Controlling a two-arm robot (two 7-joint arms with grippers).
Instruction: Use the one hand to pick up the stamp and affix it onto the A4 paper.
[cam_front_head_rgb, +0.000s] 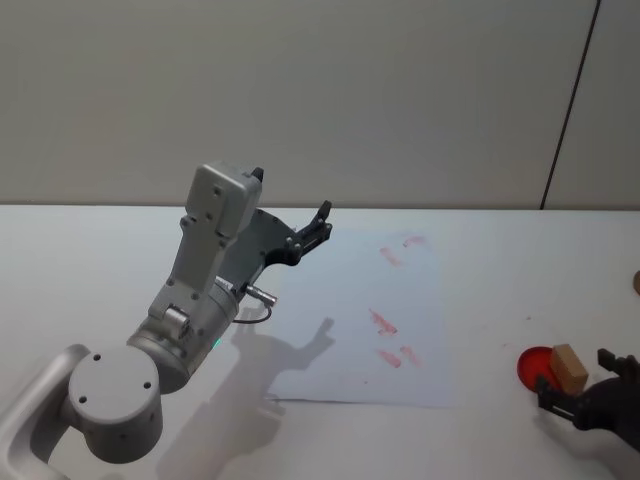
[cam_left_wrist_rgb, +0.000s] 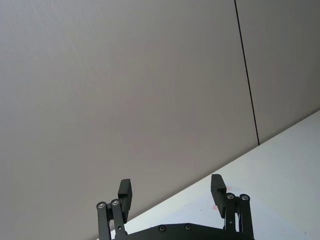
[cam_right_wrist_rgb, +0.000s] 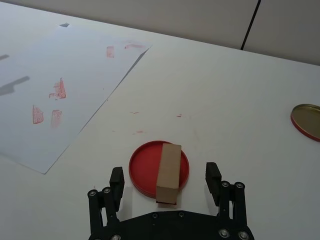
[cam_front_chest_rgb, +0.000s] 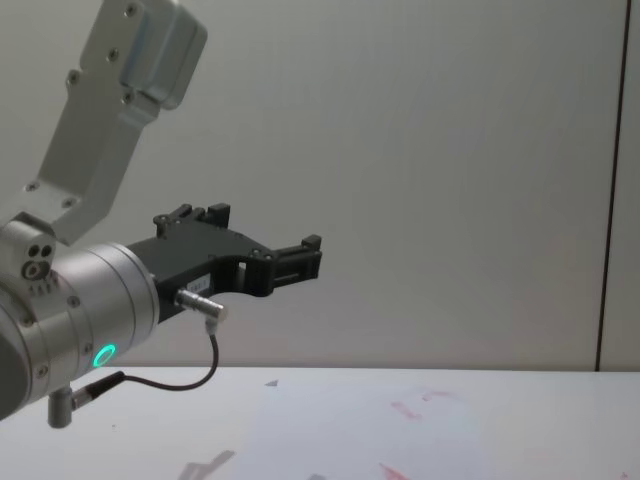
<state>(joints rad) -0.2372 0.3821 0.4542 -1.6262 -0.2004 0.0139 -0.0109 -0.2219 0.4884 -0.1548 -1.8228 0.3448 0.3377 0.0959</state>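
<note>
The stamp (cam_right_wrist_rgb: 168, 171), a light-tan wooden block, stands on a round red ink pad (cam_right_wrist_rgb: 143, 167) near the table's front right. My right gripper (cam_right_wrist_rgb: 165, 177) is open, one finger on each side of the stamp with a gap to both. In the head view the stamp (cam_front_head_rgb: 568, 366) sits just ahead of the right gripper (cam_front_head_rgb: 580, 385). The A4 paper (cam_front_head_rgb: 340, 330) lies mid-table with several faint red marks, to the left of the pad. My left gripper (cam_front_head_rgb: 318, 228) is open and held high above the paper's far left corner, holding nothing.
A gold round lid (cam_right_wrist_rgb: 306, 120) lies on the white table to the right of the ink pad. A few small red smudges (cam_right_wrist_rgb: 136, 131) mark the table between the paper (cam_right_wrist_rgb: 55, 85) and the pad. The raised left arm (cam_front_chest_rgb: 90, 300) looms over the table's left side.
</note>
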